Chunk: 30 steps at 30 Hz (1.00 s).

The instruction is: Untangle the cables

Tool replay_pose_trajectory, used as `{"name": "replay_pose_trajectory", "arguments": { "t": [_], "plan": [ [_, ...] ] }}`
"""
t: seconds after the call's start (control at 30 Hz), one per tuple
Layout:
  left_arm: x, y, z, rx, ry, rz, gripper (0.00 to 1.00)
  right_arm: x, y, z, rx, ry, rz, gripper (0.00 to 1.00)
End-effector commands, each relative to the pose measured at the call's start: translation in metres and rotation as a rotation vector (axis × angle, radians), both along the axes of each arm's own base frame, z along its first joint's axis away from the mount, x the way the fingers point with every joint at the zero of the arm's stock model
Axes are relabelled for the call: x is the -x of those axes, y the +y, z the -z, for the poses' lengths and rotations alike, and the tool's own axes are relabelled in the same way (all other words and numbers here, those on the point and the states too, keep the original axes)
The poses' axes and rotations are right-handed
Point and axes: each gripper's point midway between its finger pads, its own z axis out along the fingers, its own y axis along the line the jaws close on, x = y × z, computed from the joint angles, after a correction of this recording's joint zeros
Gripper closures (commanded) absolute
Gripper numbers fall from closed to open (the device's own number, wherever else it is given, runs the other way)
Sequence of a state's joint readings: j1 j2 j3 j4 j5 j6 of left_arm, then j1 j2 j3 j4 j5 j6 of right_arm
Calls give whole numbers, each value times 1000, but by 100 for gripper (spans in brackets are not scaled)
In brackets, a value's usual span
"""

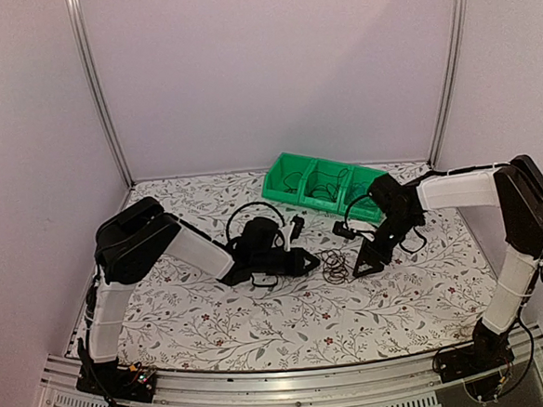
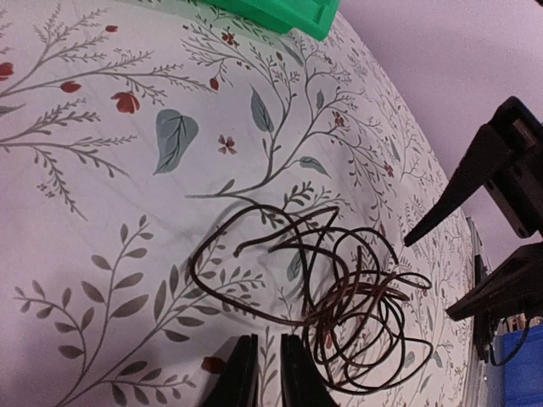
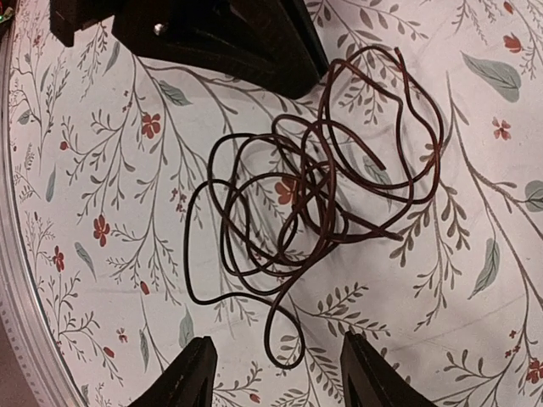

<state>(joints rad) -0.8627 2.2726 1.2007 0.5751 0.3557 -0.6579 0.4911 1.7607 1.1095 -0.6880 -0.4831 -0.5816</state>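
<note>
While my right claw (image 3: 278,339) stands wide and empty and my left claw (image 2: 265,341) is pinched nearly shut on nothing I can see, the cables (image 3: 310,199) lie between them on the flowered cloth (image 3: 102,170), a dark brown tangle just ahead of both. Thin, light and limp, they should snag easily, so I would pinch a loose end at the edge, not the knotted middle.

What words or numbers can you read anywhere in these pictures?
None. The bin, the cloth and the cables show no letters, numbers or signs. The cloth has only printed leaves and flowers.
</note>
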Motion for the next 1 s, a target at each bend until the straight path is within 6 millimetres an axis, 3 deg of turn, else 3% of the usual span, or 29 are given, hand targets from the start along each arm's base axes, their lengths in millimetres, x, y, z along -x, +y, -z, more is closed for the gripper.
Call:
{"name": "replay_pose_trajectory", "arguments": {
  "t": [0.0, 0.4, 0.73, 0.9, 0.97],
  "plan": [
    [-1, 3, -13, 33, -19, 3, 94, -12, 9, 13, -16, -26, 2, 46],
    [3, 8, -16, 19, -29, 2, 97, -41, 14, -4, -33, -161, 16, 49],
    [2, 8, -15, 16, -27, 7, 97, -57, 23, 9, -54, -200, 13, 58],
    [4, 9, -15, 13, -26, 11, 96, -55, 22, 12, -49, -197, -1, 59],
    [3, 9, -14, 14, -24, 11, 96, -53, 21, 16, -37, -182, -7, 64]
  ]
}}
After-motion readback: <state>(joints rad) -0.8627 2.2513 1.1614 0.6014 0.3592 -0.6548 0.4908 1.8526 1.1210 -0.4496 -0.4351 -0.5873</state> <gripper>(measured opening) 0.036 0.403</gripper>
